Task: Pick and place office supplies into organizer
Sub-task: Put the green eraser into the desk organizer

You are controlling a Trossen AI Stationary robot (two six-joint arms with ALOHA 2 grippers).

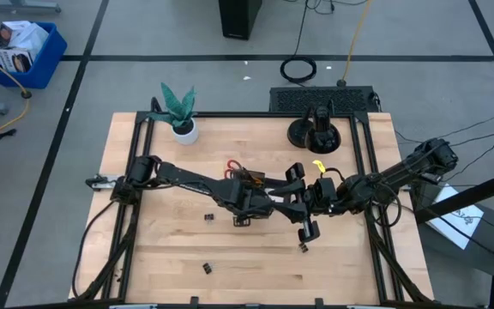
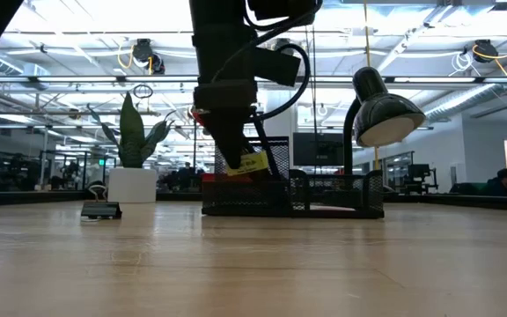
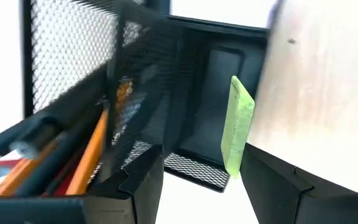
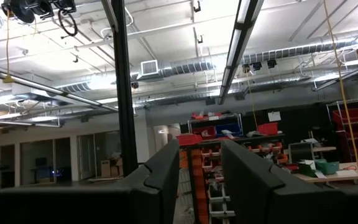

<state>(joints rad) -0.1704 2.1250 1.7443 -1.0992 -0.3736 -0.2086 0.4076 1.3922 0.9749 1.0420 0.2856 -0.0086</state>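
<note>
Three clips (image 1: 206,269) lie loose on the table while the left gripper (image 3: 201,155) hangs over the organizer (image 2: 324,198).

From above, both arms meet mid-table, with the clips scattered near and in front of them, and the red scissors (image 1: 232,166) seem to stand in the organizer already. At table level, the left gripper is just above the mesh tray with the yellow-green piece (image 2: 246,164) at its tip. Its wrist camera shows the jaws spread wide and the piece leaning on one finger rather than pinched, over an open compartment; pencils (image 3: 91,155) and pens sit in the next one. The right gripper (image 4: 199,168) points out into the room, fingers slightly apart and empty. I'd say it's mostly done: this piece, then the clips.
</note>
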